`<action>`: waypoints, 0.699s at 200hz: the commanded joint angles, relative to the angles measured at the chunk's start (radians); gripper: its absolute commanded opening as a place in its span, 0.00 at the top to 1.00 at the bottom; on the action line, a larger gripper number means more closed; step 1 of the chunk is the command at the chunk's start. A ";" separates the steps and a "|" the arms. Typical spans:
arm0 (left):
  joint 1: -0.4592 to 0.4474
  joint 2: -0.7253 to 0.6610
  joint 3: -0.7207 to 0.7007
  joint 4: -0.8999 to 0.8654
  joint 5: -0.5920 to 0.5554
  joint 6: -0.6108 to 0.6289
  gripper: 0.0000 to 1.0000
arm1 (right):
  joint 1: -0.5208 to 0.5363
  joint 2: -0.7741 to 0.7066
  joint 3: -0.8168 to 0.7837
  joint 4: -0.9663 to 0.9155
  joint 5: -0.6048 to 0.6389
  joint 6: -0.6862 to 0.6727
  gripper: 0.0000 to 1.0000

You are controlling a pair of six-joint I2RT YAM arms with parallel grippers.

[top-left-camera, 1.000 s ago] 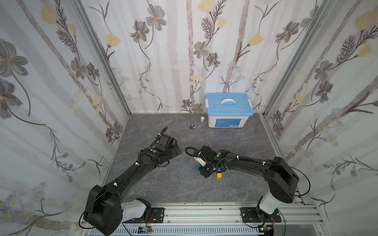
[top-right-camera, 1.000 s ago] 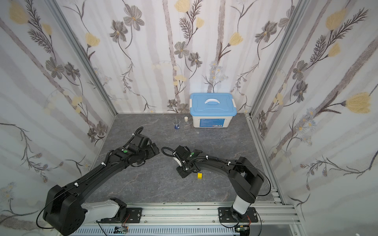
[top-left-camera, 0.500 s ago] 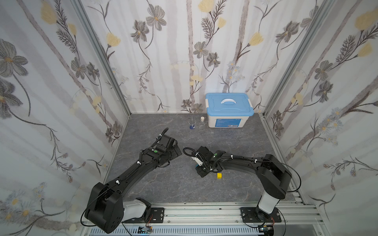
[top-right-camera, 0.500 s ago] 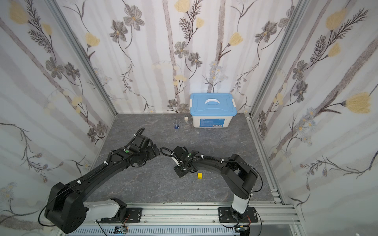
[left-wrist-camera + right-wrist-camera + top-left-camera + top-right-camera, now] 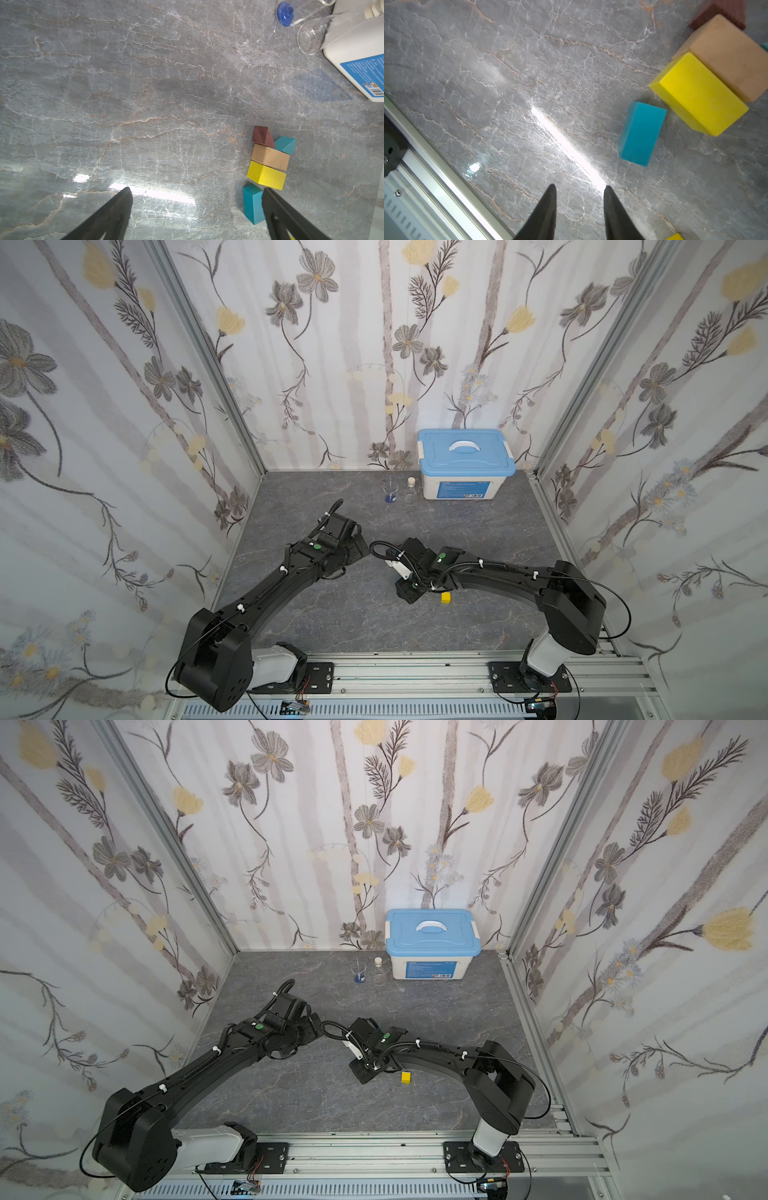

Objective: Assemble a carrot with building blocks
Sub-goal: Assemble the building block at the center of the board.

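Two black robot arms meet over a grey marbled table (image 5: 340,614) in the lower middle of both top views. The half-built carrot (image 5: 269,158) lies beneath them, hidden from above by the arms.

The left wrist view shows it flat on the stone. The maroon triangle (image 5: 262,136) and the teal triangle (image 5: 286,144) sit side by side against the tan bar (image 5: 270,158). The yellow bar (image 5: 265,176) is pressed along the tan bar's other long side. The teal bar (image 5: 252,203) lies just beside the yellow bar, turned at an angle and not lined up with it.

The left gripper (image 5: 196,190) is spread wide and holds nothing. One finger (image 5: 276,207) crosses in front of the teal bar; whether it touches cannot be told.

The right gripper (image 5: 579,186) shows a narrow gap between its jaws, with bare table between them and the teal bar near but apart.

The yellow cube (image 5: 446,597) sits alone at lower centre-right, just beside the right arm's wrist.

A blue-lidded box (image 5: 465,464), a beaker (image 5: 390,493) and a small flask (image 5: 410,491) stand by the back wall, above centre.
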 commanded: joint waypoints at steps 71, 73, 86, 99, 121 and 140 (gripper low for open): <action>0.001 -0.080 -0.013 -0.018 -0.071 -0.022 0.00 | 0.002 0.153 0.063 -0.018 -0.015 -0.023 0.62; 0.001 -0.081 -0.013 -0.018 -0.071 -0.022 0.00 | 0.003 0.153 0.063 -0.018 -0.012 -0.023 0.62; 0.001 -0.079 -0.013 -0.014 -0.070 -0.023 0.00 | 0.000 0.153 0.059 -0.018 0.014 -0.020 0.62; 0.001 -0.074 -0.013 -0.010 -0.065 -0.022 0.00 | -0.010 0.157 0.058 -0.019 0.028 -0.017 0.62; 0.001 -0.067 -0.008 -0.009 -0.064 -0.023 0.00 | -0.016 0.159 0.058 -0.022 0.047 -0.014 0.62; 0.001 -0.061 -0.011 -0.005 -0.062 -0.024 0.00 | -0.022 0.168 0.059 -0.025 0.058 -0.013 0.62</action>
